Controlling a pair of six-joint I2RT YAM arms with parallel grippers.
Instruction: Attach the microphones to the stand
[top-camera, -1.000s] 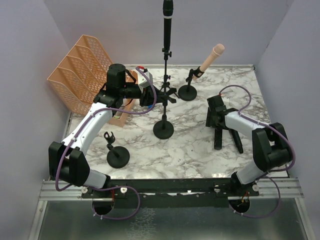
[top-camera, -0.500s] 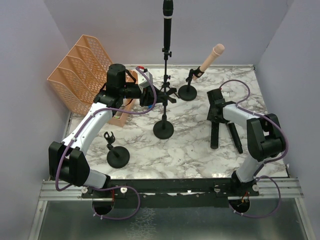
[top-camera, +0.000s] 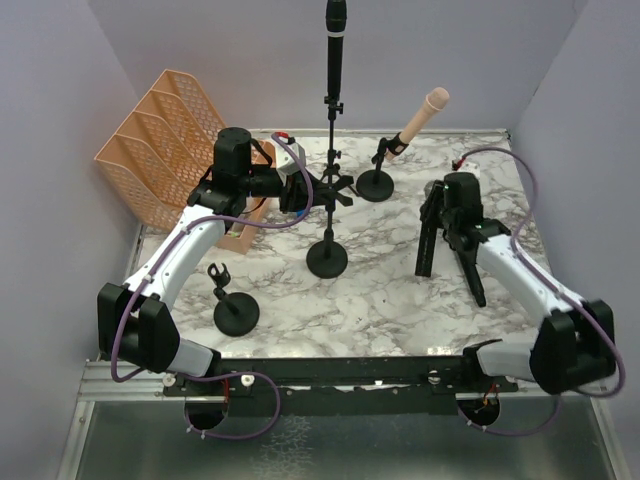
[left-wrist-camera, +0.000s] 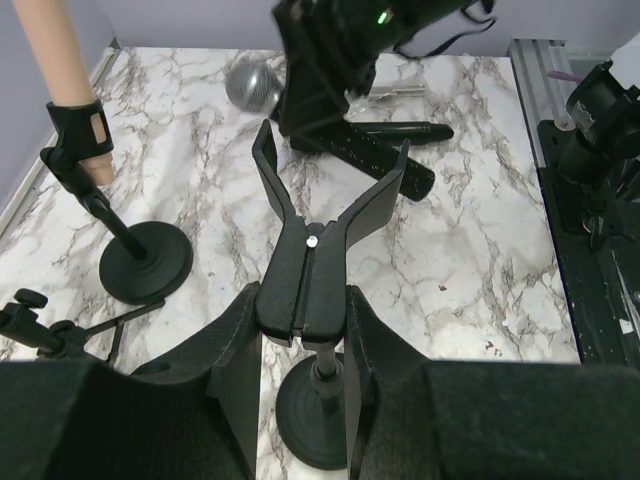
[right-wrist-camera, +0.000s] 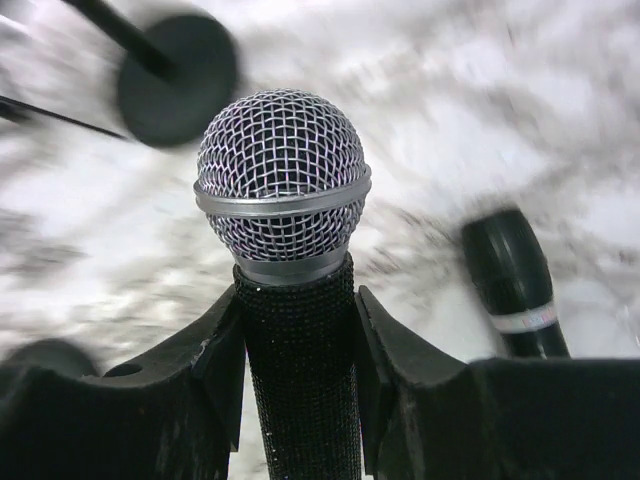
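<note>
The right gripper (right-wrist-camera: 300, 305) is clenched on the black handle of the silver-headed microphone (right-wrist-camera: 283, 175). The mesh head stands just past the fingertips, and the handle's lower end sticks out below the fingers. Nearby a second black microphone (right-wrist-camera: 510, 275) lies on the marble table (top-camera: 390, 300), partly cut off by the claw; the background there is blurred. The left gripper (left-wrist-camera: 303, 300) grasps the forked clip (left-wrist-camera: 325, 205) of the tall stand (top-camera: 327, 258), which carries a third black microphone (top-camera: 335, 35) on top. The pink microphone (top-camera: 422, 118) sits clipped, tilted, in a small stand (top-camera: 375, 185).
</note>
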